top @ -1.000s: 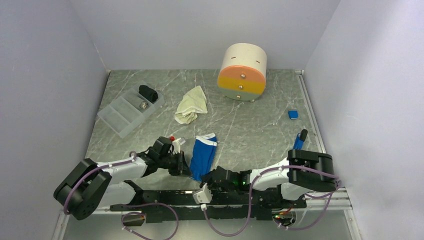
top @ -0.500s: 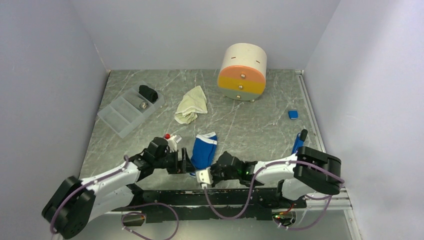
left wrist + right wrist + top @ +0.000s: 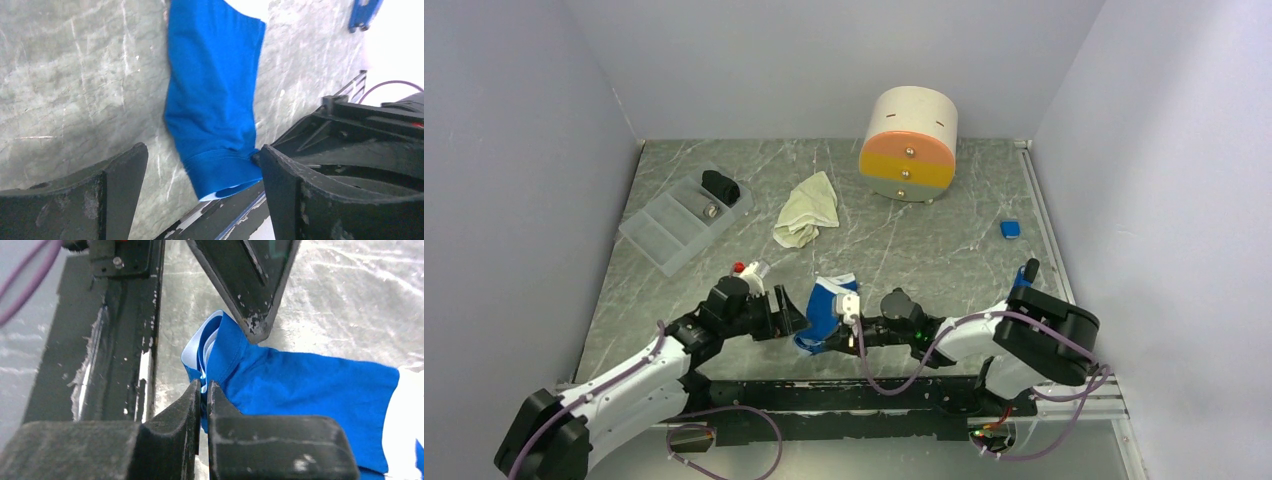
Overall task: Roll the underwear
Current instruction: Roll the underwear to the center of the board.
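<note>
The royal blue underwear (image 3: 826, 305) lies lengthwise near the table's front edge, its near hem lifted and curled over. My right gripper (image 3: 837, 328) is shut on that hem; in the right wrist view the jaws (image 3: 204, 388) pinch the blue cloth (image 3: 310, 385) and its white trim. My left gripper (image 3: 795, 319) stands open just left of the cloth. In the left wrist view its fingers (image 3: 122, 167) straddle the curled hem of the underwear (image 3: 215, 100), the right finger touching the cloth. The cream-yellow underwear (image 3: 807, 210) lies crumpled further back.
A clear divided tray (image 3: 664, 235) at the back left holds a black rolled bundle (image 3: 720, 185). A round drawer unit (image 3: 909, 145) stands at the back. A small blue item (image 3: 1010, 229) and a blue object (image 3: 1025, 278) lie right. The black base rail (image 3: 824, 395) runs just in front of the hem.
My left gripper has opened and let go of the blue cloth. Both arms have reached further forward, and my right gripper has carried the near hem up and over the cloth.
</note>
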Motion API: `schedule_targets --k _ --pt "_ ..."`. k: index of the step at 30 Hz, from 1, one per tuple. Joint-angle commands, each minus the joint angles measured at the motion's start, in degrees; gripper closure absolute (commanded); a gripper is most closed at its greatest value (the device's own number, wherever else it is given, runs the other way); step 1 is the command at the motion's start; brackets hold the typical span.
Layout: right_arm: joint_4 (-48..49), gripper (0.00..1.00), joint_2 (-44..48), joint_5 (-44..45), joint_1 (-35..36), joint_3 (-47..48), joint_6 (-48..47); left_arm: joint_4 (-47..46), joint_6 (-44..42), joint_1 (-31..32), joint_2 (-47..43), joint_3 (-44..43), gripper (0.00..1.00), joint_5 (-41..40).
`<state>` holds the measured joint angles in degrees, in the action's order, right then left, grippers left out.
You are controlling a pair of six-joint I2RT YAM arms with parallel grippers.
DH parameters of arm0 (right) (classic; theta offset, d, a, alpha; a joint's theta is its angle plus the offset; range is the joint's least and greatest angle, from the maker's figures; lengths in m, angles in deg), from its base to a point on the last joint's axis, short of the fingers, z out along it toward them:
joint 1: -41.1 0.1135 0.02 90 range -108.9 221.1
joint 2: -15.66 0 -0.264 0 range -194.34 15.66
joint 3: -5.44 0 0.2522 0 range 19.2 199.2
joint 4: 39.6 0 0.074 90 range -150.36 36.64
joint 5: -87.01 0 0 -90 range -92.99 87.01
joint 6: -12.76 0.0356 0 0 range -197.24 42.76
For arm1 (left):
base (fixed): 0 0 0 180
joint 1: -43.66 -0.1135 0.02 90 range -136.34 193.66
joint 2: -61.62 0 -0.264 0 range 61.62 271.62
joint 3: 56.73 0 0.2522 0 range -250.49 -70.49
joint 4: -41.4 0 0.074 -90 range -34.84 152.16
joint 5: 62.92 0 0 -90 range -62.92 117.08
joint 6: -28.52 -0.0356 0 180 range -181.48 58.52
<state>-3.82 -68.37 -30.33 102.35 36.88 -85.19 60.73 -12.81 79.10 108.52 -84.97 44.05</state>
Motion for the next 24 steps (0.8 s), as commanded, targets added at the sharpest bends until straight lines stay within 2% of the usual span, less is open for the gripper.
schedule_targets --k 1,9,13,17,24 --pt "11.6 0.96 -2.9 -3.3 -1.9 -0.7 19.0 -3.4 2.9 -0.2 -3.8 0.8 0.13 -1.3" --pt "19.5 0.97 -7.9 -3.1 -7.9 -3.2 40.4 -2.3 1.5 -0.2 -7.3 0.3 0.13 -2.4" --pt "15.7 0.98 -10.7 -4.3 -10.2 -2.1 48.5 -1.4 -0.2 -0.3 -8.1 -0.8 0.13 -1.0" --pt "16.2 0.98 -13.1 -5.6 -12.1 -1.7 53.9 0.9 -4.7 -0.2 -6.3 -2.6 0.14 1.3" --pt "22.0 0.96 -19.5 -8.1 -15.3 -1.5 62.5 4.0 -11.2 -0.2 -2.3 -4.9 0.25 4.2"
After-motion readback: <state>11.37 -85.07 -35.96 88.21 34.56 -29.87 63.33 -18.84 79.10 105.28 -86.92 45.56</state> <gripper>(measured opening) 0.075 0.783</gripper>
